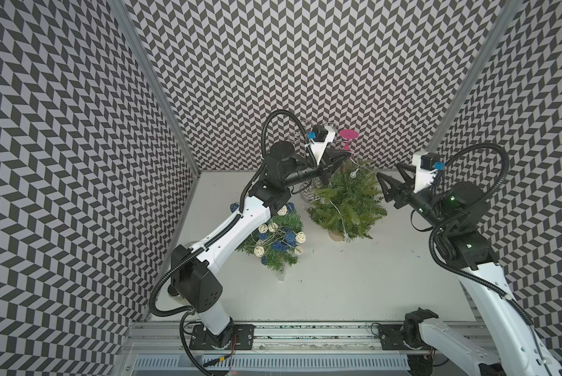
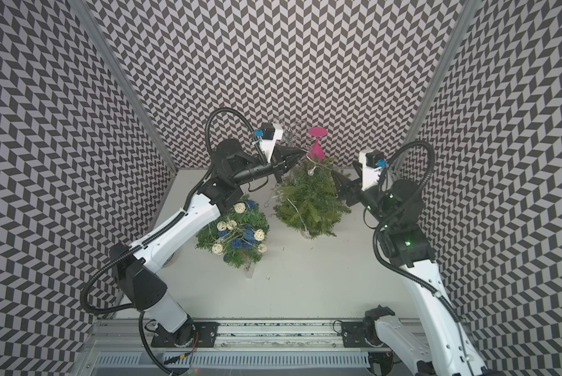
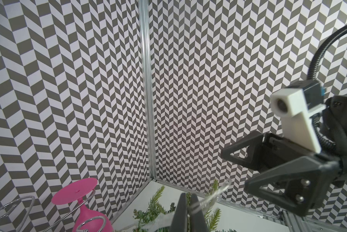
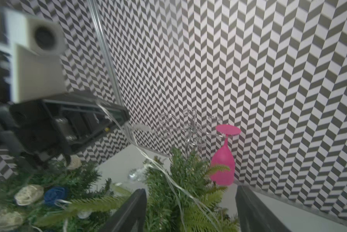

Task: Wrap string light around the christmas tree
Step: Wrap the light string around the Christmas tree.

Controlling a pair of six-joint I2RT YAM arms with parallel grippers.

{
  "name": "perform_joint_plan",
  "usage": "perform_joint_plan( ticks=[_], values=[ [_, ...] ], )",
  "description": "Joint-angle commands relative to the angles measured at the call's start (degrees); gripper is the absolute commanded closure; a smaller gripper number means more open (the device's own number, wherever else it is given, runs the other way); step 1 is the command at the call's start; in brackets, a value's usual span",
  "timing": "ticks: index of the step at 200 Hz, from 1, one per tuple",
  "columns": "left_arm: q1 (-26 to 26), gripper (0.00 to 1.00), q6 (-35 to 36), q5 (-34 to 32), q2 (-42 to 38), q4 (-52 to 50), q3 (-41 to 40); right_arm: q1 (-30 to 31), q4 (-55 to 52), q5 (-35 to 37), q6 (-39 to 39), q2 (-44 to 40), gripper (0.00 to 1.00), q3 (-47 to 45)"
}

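The string light (image 4: 140, 149) is gripped taut above the tree (image 1: 351, 201) by the left jaws; the right jaws are spread, seemingly for handover.

The tall walls (image 1: 305, 65) have a black-and-white zigzag pattern. The flat table (image 1: 338, 276) is plain white. The small fir christmas tree (image 1: 348, 201) is green, with a thin silvery string light (image 1: 353, 174). The other little tree (image 1: 279, 260) is darker green, with blue and cream woven balls (image 1: 300, 237). The upside-down plastic goblet (image 1: 348, 134) is bright pink.
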Motion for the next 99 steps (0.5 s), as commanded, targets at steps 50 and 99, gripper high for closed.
perform_joint_plan(
  ticks=[50, 99],
  values=[
    [0.5, 1.0, -1.3, 3.2, 0.7, 0.6, 3.1, 0.4, 5.5, 1.2, -3.7, 8.5, 0.57, 2.5],
    [0.5, 1.0, -1.8, 3.6, -0.2, 1.4, 2.1, 1.6, 8.1, 3.6, -2.3, 6.5, 0.47, 2.3]
  ],
)
